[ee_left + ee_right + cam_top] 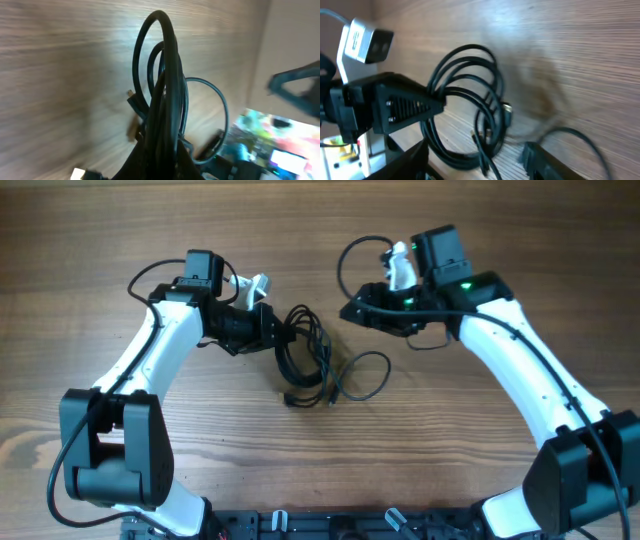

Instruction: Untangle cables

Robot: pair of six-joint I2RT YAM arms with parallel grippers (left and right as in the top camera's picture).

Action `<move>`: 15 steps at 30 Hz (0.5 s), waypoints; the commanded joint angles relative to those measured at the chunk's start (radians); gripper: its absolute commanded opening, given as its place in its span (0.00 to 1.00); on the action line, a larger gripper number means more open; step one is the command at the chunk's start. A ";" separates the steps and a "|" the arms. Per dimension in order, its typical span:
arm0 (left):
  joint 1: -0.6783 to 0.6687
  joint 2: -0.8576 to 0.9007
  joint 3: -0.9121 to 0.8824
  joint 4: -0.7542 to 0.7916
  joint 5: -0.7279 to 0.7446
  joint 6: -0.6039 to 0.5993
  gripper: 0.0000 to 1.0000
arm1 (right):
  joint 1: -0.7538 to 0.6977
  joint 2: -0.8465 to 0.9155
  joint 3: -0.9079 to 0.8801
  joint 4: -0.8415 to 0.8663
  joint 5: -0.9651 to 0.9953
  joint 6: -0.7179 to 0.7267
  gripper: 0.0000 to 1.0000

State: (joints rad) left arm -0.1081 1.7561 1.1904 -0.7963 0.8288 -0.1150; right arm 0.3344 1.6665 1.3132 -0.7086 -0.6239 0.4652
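A wooden worktop (90,230) seen from above, with two white robot arms reaching in from the near edge. Above the middle of the worktop hangs a tangle of thin black cables (305,352), several loops bunched together. One wider loop (365,375) spreads toward the right edge, and two small plug ends (290,398) point toward the near edge.

The left gripper (274,330) meets the left side of the bundle. From above its jaws are too dark to read. The right wrist camera shows them from the side: the left gripper (436,102) is pinched on a bunch of strands, which arch up and over from its tip.

The left wrist camera, blurred, shows the same cables (167,100) close up, rising in tall narrow loops, with a plug (131,97) hanging beside them.

The right gripper (352,312) sits just right of the bundle, not touching it. Its fingers (542,159) are spread wide, with nothing between them but the cables (470,100) hanging beyond.
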 commanded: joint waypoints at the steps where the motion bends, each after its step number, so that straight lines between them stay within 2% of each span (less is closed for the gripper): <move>1: 0.000 0.011 0.014 -0.003 0.196 -0.024 0.04 | 0.068 0.000 0.014 0.006 0.047 -0.021 0.57; 6: 0.015 0.011 0.014 0.012 0.303 -0.025 0.04 | 0.095 0.000 0.014 0.002 0.069 -0.019 0.55; 15: 0.100 0.011 0.014 0.043 0.304 -0.028 0.04 | 0.106 0.000 0.014 -0.006 0.028 -0.073 0.51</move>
State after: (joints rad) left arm -0.0399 1.7565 1.1904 -0.7685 1.0714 -0.1337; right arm 0.4301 1.6665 1.3132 -0.7090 -0.5819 0.4419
